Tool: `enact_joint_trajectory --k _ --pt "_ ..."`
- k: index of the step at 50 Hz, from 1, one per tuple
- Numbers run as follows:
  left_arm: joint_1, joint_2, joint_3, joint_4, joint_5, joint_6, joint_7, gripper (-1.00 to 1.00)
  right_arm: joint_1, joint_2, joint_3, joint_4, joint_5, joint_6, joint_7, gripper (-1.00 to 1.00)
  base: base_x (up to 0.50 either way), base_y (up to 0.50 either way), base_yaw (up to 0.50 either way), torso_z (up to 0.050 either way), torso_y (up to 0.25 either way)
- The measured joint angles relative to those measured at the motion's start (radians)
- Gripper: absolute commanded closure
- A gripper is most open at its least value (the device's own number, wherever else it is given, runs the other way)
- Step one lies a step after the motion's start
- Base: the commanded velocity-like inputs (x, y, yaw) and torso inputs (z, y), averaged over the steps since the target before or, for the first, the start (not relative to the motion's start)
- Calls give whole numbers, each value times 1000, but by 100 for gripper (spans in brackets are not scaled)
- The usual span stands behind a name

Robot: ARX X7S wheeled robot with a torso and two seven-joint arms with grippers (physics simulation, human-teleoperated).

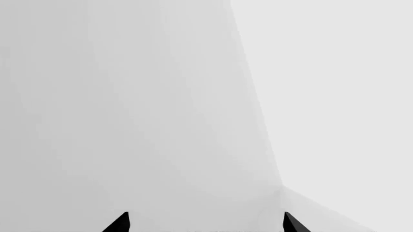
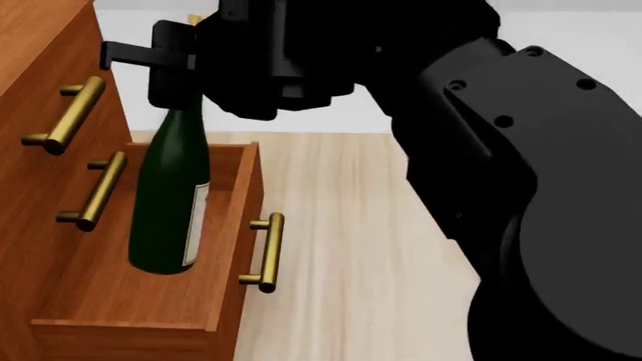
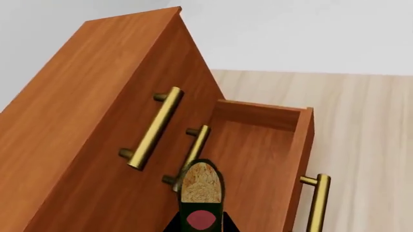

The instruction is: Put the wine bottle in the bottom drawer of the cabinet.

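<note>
Right gripper (image 2: 191, 64) pinches the wine bottle (image 2: 171, 199) by its neck, bottle upright above the open bottom drawer (image 2: 236, 248) of the cabinet (image 2: 35, 195). Placement step, I'd say: settle it, release. Left gripper (image 1: 205, 223) spread, empty.

the cabinet (image 2: 40, 45) and bottom drawer (image 3: 258, 159) are viewed closely downward from head and right wrist; a blank wall is faced by the left wrist.

Bright, even, sharp renders; faint shadows.
</note>
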Motion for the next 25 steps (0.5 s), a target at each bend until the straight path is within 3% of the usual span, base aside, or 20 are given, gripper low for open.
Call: enact_joint_trajectory --k 25 --pt "21 -3 6 -4 3 3 8 -100 -60 -2 -37 -102 -25 -148 18 100 0 0 0 0 0"
